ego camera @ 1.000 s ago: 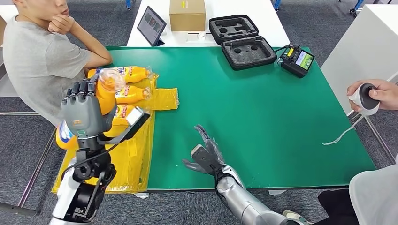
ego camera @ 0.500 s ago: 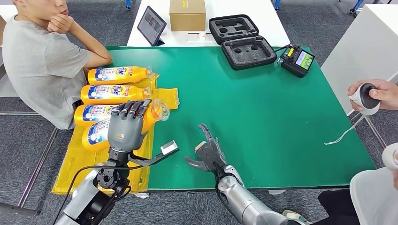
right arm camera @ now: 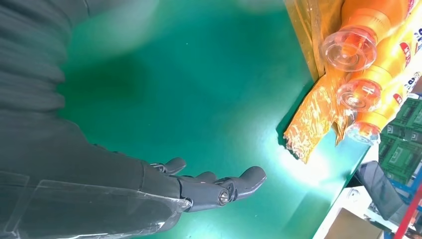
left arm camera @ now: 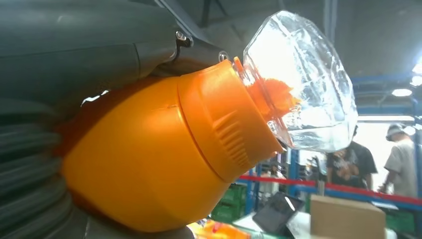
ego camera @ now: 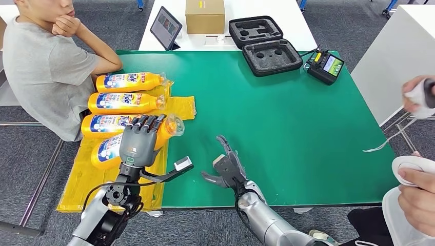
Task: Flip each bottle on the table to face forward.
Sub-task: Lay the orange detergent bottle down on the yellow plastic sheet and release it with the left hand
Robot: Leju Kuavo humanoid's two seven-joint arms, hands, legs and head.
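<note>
Three orange detergent bottles with blue and white labels lie in a row on a yellow plastic sheet (ego camera: 84, 179) at the table's left, and a fourth is held tilted above it. My left hand (ego camera: 137, 145) grips the nearest bottle (ego camera: 105, 148) near its shoulder, its clear cap (ego camera: 175, 124) pointing toward the table's centre. The left wrist view shows that bottle's orange shoulder (left arm camera: 159, 149) and clear cap (left arm camera: 303, 84) close up. The other three bottles (ego camera: 127, 81) (ego camera: 122, 101) (ego camera: 104, 123) lie label up behind it. My right hand (ego camera: 225, 167) hovers open above the green table (ego camera: 287, 123); its fingers (right arm camera: 214, 188) are spread, and bottle caps (right arm camera: 349, 48) lie beyond.
A person (ego camera: 43, 66) sits at the table's left, leaning an elbow on its corner. A tablet (ego camera: 165, 26), cardboard box (ego camera: 204, 15), black foam case (ego camera: 264, 45) and controller (ego camera: 324, 65) stand at the far edge. Another person's hands (ego camera: 416, 97) hold white things at the right.
My left hand brought the bottle down from mid-air and still holds it tilted over the yellow sheet. The person's hands at the right moved.
</note>
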